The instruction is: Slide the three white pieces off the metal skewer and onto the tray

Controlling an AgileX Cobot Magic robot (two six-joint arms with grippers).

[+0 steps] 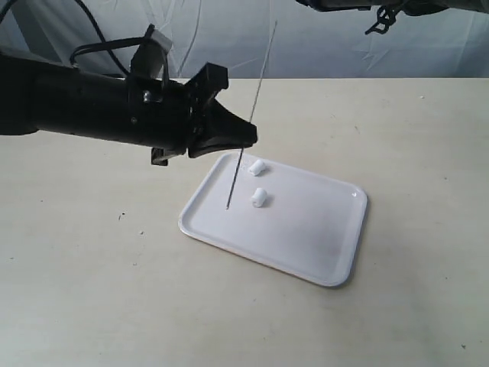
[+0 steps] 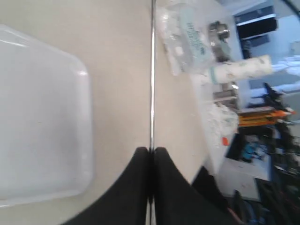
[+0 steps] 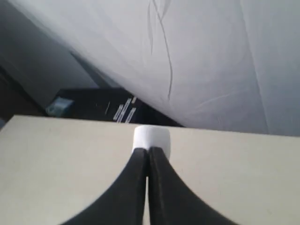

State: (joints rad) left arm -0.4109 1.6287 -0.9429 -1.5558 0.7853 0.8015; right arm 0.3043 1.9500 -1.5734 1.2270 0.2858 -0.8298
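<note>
Step in hand: the last of three pieces. A small white cylinder piece lies on the glossy white rectangular tray near its far rim. A second white piece lies just beside it, toward the middle. The thin grey metal skewer looks bare along all that shows of it. It stands steeply tilted, with its lower tip in the air above the tray. The tray sits on the beige desk.

Left tool: jaws closed right down on the skewer, pinching it partway up, with rod running out both sides of the grip. The left wrist view agrees: left tool is clamped on the skewer, with the tray off to one side.

Right tool: jaws closed, no visible gap. The third white piece sits right at the fingertips and looks nipped by its edge, though the grip looks marginal. In the exterior view this arm is barely in frame, high above the desk and well apart from the tray.

Next move, as a judgement: bring the right tool down over a bare part of the tray and part the jaws to drop the piece. The left tool only needs to hold the skewer out of the way.
</note>
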